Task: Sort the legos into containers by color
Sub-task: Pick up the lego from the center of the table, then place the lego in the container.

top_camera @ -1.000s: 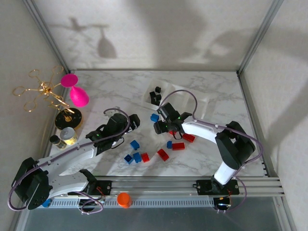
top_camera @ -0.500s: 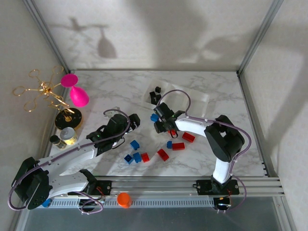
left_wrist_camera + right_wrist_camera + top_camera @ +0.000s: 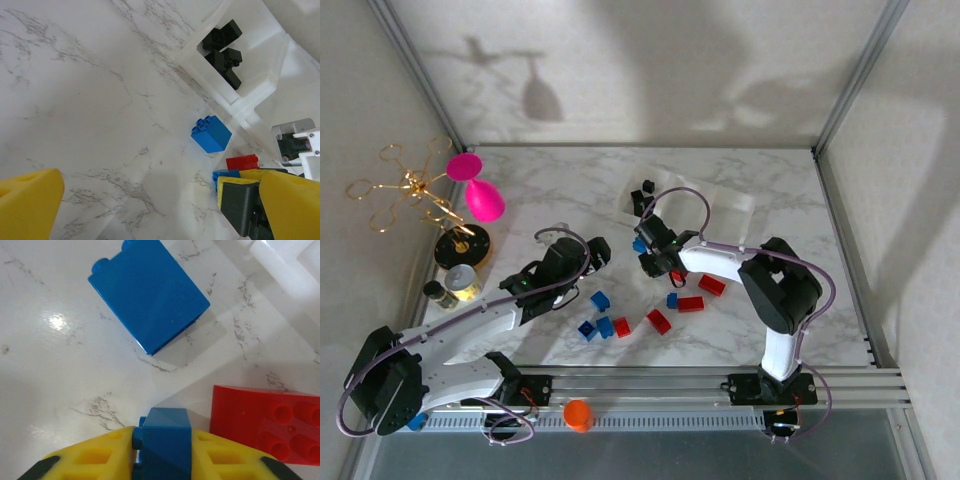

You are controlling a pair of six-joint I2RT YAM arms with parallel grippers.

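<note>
Now R gripper (image 3: 162,456) pinches small blue lego (image 3: 165,432), L gripper (image 3: 150,205) wide open.

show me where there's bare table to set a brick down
Free: the table between the pink goblet and the tray, and its far right side. Crowded: the middle, where loose bricks surround the right gripper, which grips a small blue brick.

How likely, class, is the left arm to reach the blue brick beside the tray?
Probably yes: the left fingers stand open with bare marble before the blue brick, though the right fingers, shut on a second blue brick, crowd it.
</note>
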